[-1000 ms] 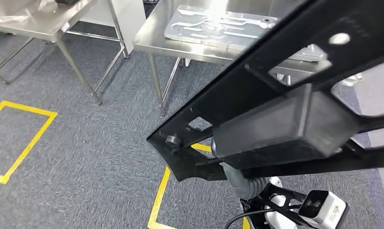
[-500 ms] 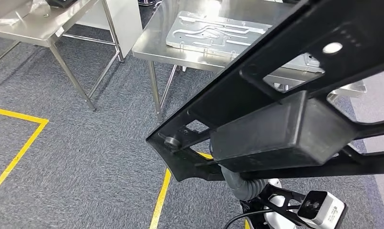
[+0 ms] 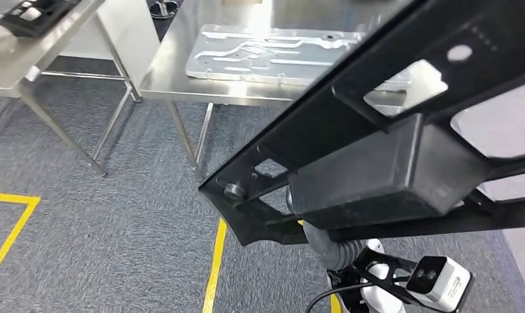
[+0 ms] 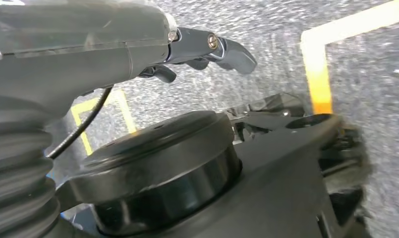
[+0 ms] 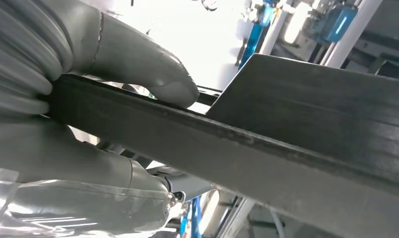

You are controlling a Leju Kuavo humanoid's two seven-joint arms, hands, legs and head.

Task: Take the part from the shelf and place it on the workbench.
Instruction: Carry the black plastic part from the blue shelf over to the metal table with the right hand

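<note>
Carrying the part toward the steel tabletop

The black frame part (image 3: 377,163) is clamped in the right hand (image 5: 88,129), thumb pressed on its top edge and fingers under it, and it is held up in the air in front of the robot, short of the tabletop (image 3: 162,81). Over the last second the whole scene has shifted in the head view: the tabletop, with its grey machined plate (image 3: 266,52), now sits nearer and more to the left, so the robot is walking and turning toward it. The left hand (image 4: 207,49) hangs over the carpet, fingers loosely apart, holding nothing. Judging by this, transport is under way and placing remains.
</note>
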